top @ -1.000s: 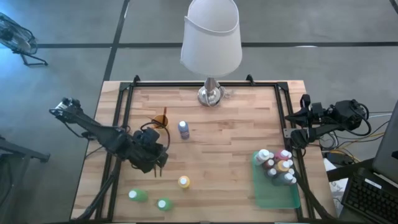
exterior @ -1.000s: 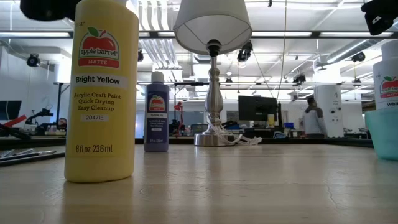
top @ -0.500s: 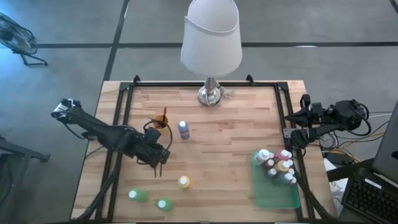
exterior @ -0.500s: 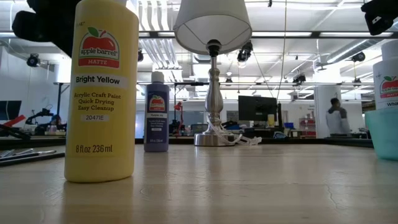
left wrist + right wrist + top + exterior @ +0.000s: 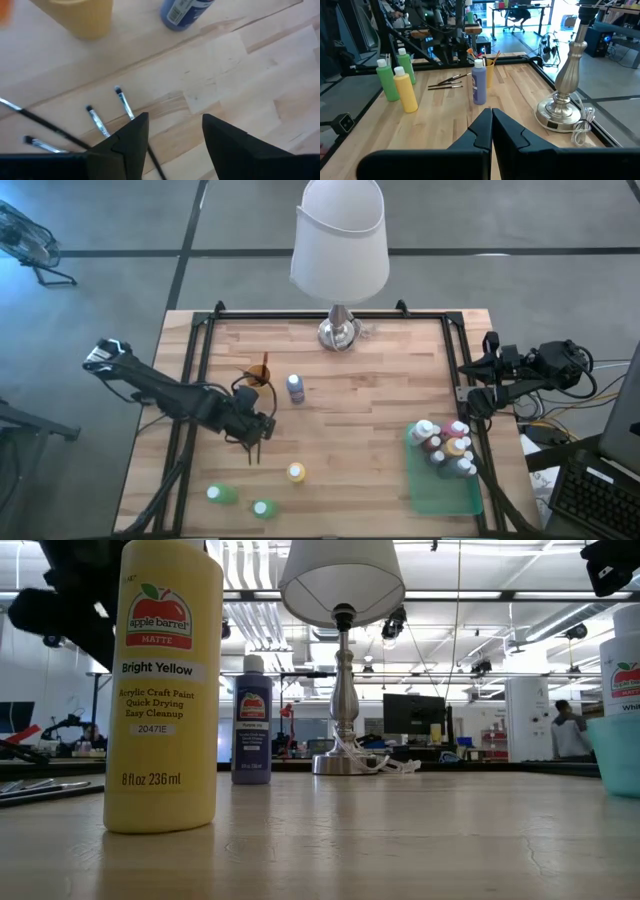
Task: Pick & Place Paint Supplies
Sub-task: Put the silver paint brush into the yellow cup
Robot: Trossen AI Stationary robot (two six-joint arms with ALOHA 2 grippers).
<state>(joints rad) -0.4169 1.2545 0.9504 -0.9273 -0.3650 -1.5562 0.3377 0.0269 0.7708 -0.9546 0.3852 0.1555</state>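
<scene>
While hovering over loose paintbrushes [image 5: 122,102] on table [image 5: 380,395]: left gripper [image 5: 172,127], fingers apart, nothing held. Right gripper [image 5: 491,120] pressed together at table's edge.

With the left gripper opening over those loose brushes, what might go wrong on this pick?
1. The paintbrushes are thin and lie flat on the table; the left gripper, open above them, may close on none or on several.
2. The yellow cup and purple paint bottle stand close by; a sweep of the arm might tip them.
The right gripper waits shut at the table's right edge.
</scene>
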